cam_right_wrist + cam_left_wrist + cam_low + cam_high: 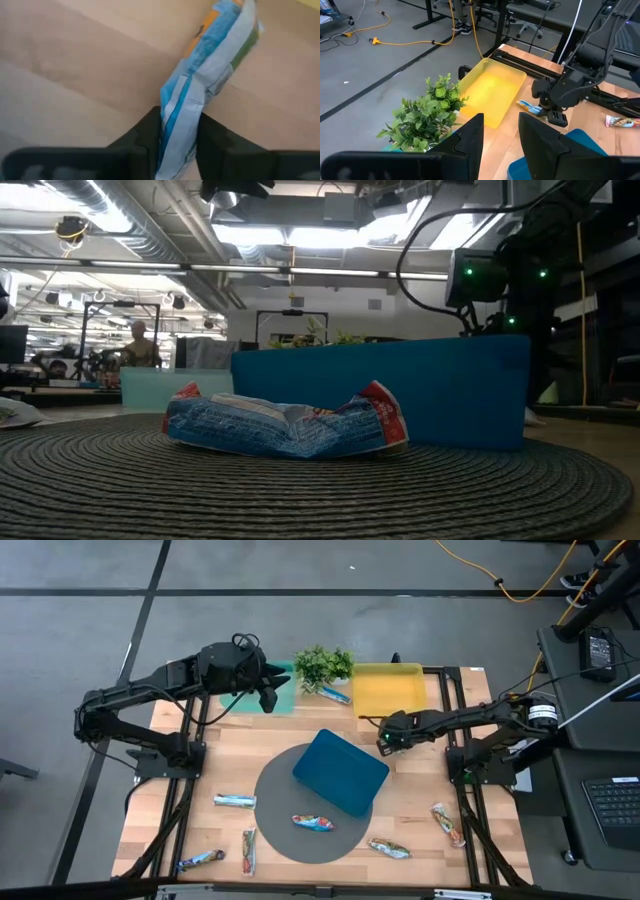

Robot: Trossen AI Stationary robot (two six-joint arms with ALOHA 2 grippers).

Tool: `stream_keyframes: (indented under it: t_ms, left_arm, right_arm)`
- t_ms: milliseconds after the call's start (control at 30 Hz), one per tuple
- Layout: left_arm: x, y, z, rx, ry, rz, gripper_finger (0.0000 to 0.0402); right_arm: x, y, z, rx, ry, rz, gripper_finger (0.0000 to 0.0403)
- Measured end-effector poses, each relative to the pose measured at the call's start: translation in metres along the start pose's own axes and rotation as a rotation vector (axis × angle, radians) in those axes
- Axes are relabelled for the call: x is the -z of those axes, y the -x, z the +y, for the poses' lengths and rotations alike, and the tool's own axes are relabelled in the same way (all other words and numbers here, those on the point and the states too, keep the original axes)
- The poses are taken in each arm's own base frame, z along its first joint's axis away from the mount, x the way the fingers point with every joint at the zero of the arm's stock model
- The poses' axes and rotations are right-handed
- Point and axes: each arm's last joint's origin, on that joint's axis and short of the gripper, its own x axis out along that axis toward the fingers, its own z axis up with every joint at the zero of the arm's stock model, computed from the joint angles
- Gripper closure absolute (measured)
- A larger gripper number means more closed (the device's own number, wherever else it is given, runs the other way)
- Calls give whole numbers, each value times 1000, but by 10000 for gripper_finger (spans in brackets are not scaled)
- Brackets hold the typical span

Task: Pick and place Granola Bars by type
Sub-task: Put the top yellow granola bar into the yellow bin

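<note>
My right gripper (383,743) stands low over the wood between the yellow tray (388,688) and the blue tray (340,772), shut on a granola bar (210,55) with a blue, white and orange-green wrapper. My left gripper (268,698) hovers open over the pale teal tray (240,703), nothing between its fingers (475,135). Another bar (335,695) lies beside the green plant (323,665). One crumpled blue-red bar (285,425) rests on the grey round mat (300,840). My right gripper pinches the bar between its two fingers (145,137), one on each long side, near one end (177,135). They come steeply from above and lie across the bar. The rest of the bar (527,106) stretches away over the wooden table.
Several more bars lie near the table's front: at the left (235,801), (248,850), (200,860), and at the right (388,848), (447,823). The blue tray sits tilted on the mat's far side. Black frame rails (455,710) run along both table sides.
</note>
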Motion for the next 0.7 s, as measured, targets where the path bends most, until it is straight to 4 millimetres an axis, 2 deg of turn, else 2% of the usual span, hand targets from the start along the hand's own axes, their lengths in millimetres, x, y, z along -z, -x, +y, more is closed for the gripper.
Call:
stream_keyframes:
  t_ms: [167, 333, 533, 700]
  left_arm:
    - [0, 0, 0, 1, 1, 0, 286]
    - [0, 0, 0, 11, 0, 3, 286]
    - [0, 0, 0, 11, -2, 3, 286]
    - [0, 0, 0, 7, -2, 2, 286]
  right_arm:
    - [9, 8, -2, -28, 57, 79, 327]
    - [21, 32, -14, -28, 77, 87, 322]
    - [30, 76, -27, -155, 90, 0, 331]
    - [25, 121, -30, -347, 157, -228, 334]
